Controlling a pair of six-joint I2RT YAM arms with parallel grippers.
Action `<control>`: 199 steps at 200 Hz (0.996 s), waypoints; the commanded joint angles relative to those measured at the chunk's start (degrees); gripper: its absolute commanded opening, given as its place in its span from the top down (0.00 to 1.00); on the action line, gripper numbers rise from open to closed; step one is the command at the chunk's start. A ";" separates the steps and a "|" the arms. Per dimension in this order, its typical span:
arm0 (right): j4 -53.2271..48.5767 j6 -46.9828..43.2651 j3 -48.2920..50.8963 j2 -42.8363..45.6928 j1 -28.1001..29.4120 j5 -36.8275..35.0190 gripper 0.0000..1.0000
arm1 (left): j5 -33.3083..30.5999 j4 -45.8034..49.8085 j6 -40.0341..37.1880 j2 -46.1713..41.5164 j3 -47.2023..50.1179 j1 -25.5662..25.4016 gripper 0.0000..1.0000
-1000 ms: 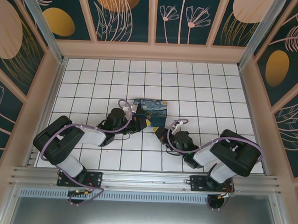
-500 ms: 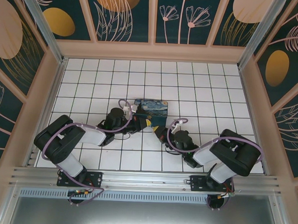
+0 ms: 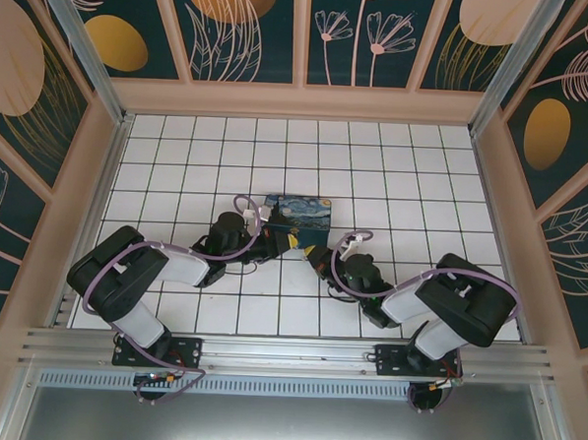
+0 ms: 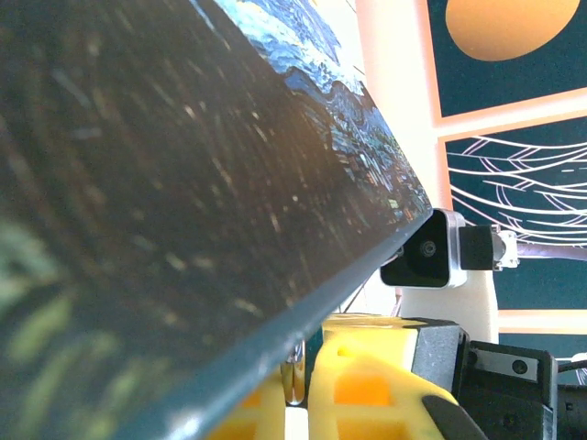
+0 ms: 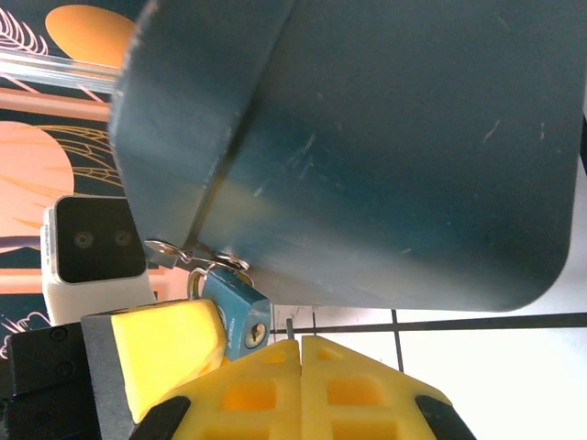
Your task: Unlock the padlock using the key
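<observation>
The small blue padlock (image 5: 235, 314) hangs from a silvery hasp (image 5: 183, 252) at the middle of the painted box's front side. Its keyhole faces the right wrist camera. My left gripper (image 4: 295, 390) is shut on the padlock, and a silvery sliver of it shows between the yellow fingers (image 4: 367, 385). The left gripper's finger (image 5: 160, 344) presses the lock's left side. My right gripper (image 5: 300, 341) is shut on the key (image 5: 290, 328), whose thin dark tip pokes up just right of the keyhole and clear of it. In the top view, both grippers (image 3: 276, 242) (image 3: 319, 256) meet at the box's near edge.
The box's dark front side stands close beside both grippers. White tiled floor (image 3: 404, 186) spreads around the box, enclosed by patterned walls (image 3: 304, 33). The right wrist camera housing (image 4: 426, 252) sits just beyond the left fingers.
My right gripper has barely moved. The left arm and the box have stayed put.
</observation>
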State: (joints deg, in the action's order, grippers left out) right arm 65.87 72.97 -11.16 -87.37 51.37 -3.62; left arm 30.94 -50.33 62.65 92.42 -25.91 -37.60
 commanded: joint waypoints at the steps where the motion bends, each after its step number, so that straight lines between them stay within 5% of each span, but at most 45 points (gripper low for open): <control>1: -0.15 -0.72 -1.17 1.71 -0.48 -0.08 1.00 | 1.03 -2.93 -0.34 -0.05 0.16 0.36 1.00; 199: -4.91 -3.11 -3.48 5.23 -0.49 1.07 1.00 | 0.36 -3.51 -0.45 1.00 0.59 0.30 1.00</control>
State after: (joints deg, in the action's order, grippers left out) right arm 60.18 71.66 -13.04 -84.36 51.29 -3.01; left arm 30.85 -51.24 62.65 92.64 -25.80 -37.43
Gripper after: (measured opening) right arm 0.049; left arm 0.098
